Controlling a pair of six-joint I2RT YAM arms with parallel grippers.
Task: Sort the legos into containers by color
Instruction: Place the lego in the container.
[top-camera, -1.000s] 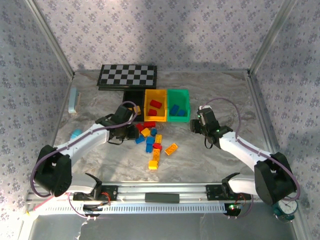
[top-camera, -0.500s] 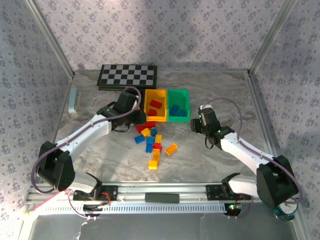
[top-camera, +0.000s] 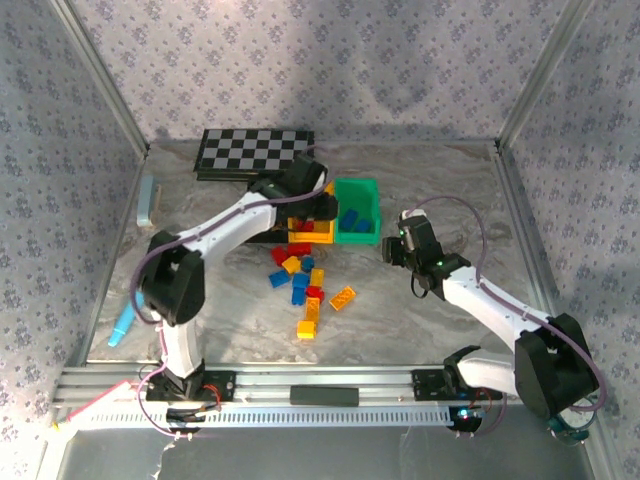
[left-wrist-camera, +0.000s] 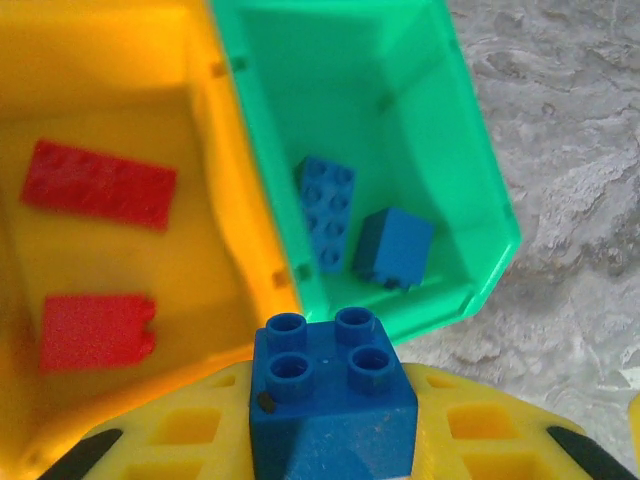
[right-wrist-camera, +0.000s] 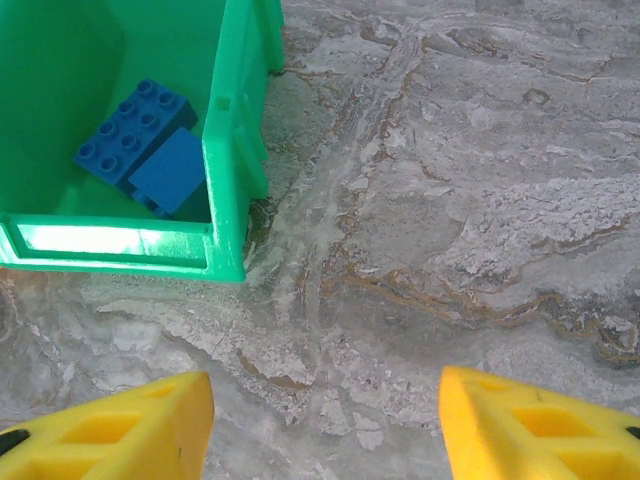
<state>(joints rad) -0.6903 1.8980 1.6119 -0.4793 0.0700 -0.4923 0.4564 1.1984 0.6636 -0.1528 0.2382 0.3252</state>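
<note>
Blue square four-stud brick (left-wrist-camera: 333, 395) clamped in left gripper (left-wrist-camera: 333, 445); green bin (left-wrist-camera: 425, 110) near.

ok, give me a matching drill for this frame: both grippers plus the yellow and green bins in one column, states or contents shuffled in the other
Column 1
1. left gripper
2. right gripper
3. yellow bin
4. green bin

Column 2
A. two blue legos inside
B. open above bare table
C. shut on a four-stud blue lego
D. two red legos inside

Pairs: 1-C, 2-B, 3-D, 4-A
</note>
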